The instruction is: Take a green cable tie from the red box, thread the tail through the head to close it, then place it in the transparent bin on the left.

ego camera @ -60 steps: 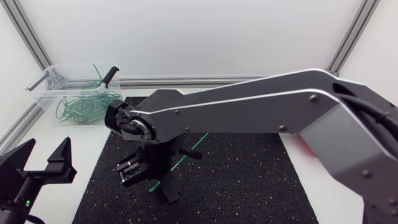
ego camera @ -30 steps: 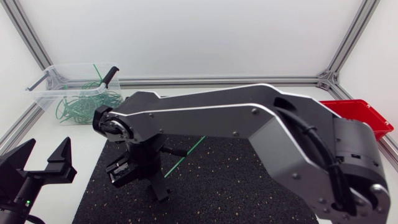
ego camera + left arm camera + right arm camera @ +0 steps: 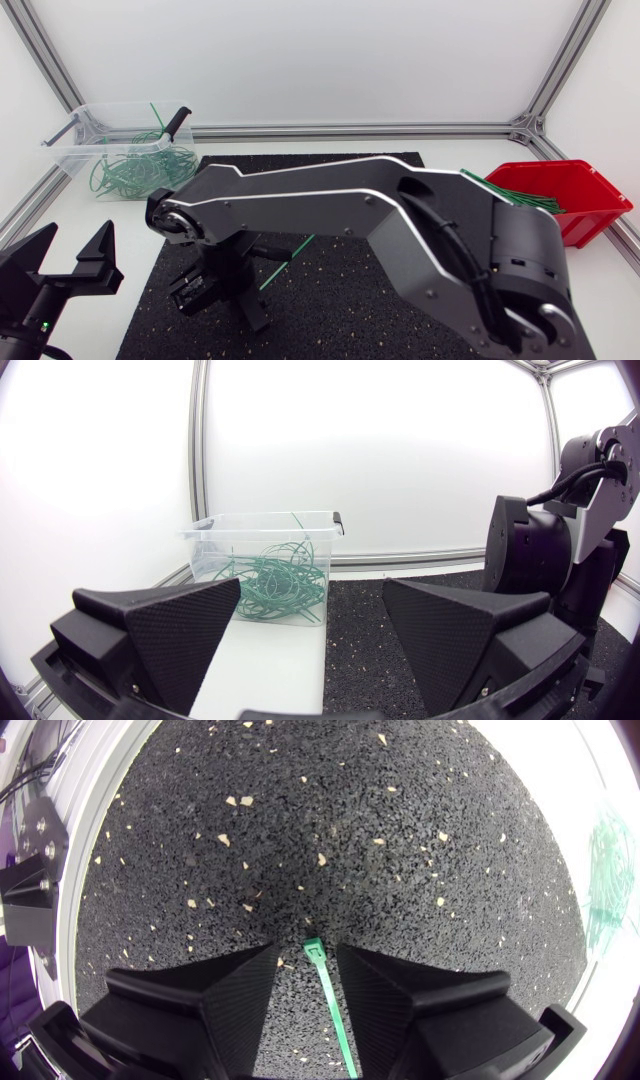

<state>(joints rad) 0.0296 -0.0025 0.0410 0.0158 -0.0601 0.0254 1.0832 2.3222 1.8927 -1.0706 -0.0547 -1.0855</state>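
Threading is pending: green cable tie lies between right claw's open fingers on mat; spread left claw is needed on its tail.

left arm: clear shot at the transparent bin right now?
Probably yes: the transparent bin sits straight ahead of the open left claw, only bare table between; the right arm is off to the side.

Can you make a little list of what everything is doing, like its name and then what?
Right tool: partly open, closing around a thin green plastic cable tie, above the black speckled mat
Left tool: open, holding nothing
Clear plastic bin: looped green ties inside
Red plastic box: straight green ties inside
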